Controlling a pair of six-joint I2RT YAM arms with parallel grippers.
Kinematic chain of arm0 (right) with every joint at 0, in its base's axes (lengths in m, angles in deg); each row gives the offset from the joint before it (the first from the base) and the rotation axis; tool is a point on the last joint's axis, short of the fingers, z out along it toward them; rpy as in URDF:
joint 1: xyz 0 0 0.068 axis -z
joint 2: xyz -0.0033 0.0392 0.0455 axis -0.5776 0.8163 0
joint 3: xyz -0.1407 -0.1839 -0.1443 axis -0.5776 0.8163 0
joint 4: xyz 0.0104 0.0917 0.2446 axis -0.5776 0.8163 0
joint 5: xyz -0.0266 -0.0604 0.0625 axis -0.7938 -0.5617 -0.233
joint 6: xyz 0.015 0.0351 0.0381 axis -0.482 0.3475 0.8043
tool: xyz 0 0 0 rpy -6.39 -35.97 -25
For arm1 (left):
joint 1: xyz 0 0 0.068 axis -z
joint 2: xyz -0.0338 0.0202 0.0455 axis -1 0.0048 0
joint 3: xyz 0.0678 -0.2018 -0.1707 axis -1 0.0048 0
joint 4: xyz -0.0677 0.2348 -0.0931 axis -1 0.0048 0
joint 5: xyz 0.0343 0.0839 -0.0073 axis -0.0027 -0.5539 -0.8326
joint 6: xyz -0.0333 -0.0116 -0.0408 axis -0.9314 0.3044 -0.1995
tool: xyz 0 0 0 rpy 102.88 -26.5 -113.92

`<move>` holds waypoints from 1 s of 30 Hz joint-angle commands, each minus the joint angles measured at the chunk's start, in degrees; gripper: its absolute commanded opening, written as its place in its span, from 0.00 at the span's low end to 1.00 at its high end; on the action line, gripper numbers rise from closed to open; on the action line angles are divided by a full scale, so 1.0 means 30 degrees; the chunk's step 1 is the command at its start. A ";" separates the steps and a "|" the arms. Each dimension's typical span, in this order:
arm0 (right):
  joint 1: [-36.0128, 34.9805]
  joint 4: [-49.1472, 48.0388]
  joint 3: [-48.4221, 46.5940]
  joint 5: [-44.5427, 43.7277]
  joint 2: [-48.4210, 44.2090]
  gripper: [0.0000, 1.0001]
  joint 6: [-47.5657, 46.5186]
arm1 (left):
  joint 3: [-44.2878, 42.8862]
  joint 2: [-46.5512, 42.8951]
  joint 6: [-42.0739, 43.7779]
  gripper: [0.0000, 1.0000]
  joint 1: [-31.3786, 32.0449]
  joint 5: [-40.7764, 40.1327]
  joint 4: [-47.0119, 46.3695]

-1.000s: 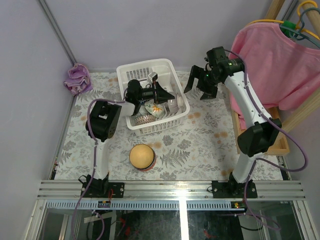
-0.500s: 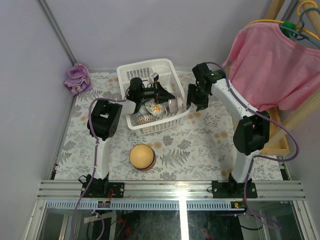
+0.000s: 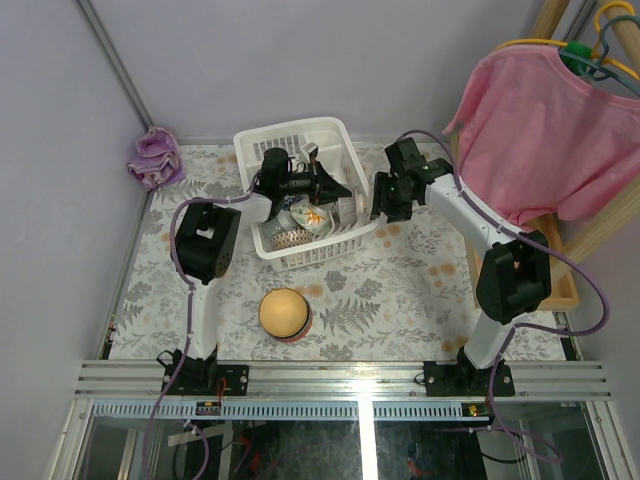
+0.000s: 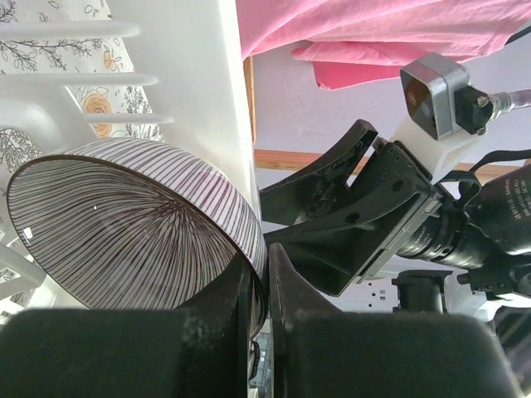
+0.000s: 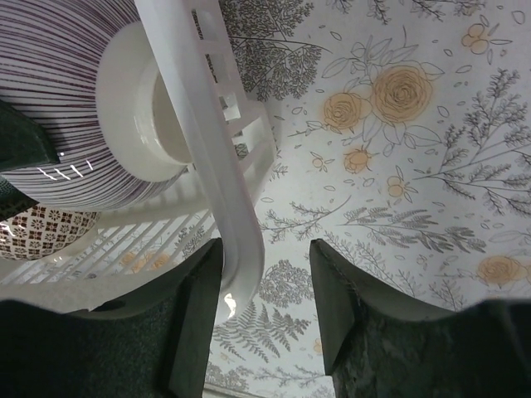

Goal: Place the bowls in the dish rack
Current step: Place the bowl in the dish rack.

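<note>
The white dish rack (image 3: 262,152) stands at the back middle of the table. My left gripper (image 3: 328,189) is inside it, shut on the rim of a white bowl with dark stripes (image 3: 347,209), which is tilted on edge against the rack's right wall. The left wrist view shows the jaws (image 4: 265,259) pinching that striped bowl (image 4: 124,224). My right gripper (image 3: 385,197) is open at the rack's right wall; in the right wrist view the rack's rim (image 5: 207,141) lies between its fingers (image 5: 265,265). A flower bowl (image 3: 312,218) and a patterned bowl (image 3: 287,239) lie in the rack. An orange-yellow bowl (image 3: 284,313) sits upside down on the table.
A purple cloth (image 3: 155,157) lies at the back left corner. A pink garment (image 3: 555,130) hangs on the right above a wooden stand (image 3: 562,292). The floral tablecloth (image 3: 400,290) covers the table. My right gripper also shows in the left wrist view (image 4: 357,215).
My right arm has come down at the rack's right wall. My left gripper has kept its hold on the striped bowl and barely moved.
</note>
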 commanded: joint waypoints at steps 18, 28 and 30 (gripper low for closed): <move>-0.2521 -0.4968 0.4425 -0.2986 -0.2318 0.49 0.0278 | 0.3983 0.0656 -0.1691 0.00 0.0065 -0.1824 -0.5443; -0.3649 -0.4486 0.3617 -0.3834 -0.1267 0.43 0.0390 | 0.2584 -0.0203 0.1012 0.08 0.0065 -0.2595 0.0264; -0.3650 -0.4541 0.3605 -0.3836 -0.1247 0.44 0.0363 | 0.2385 -0.0260 0.1667 0.10 0.0072 -0.2625 0.1375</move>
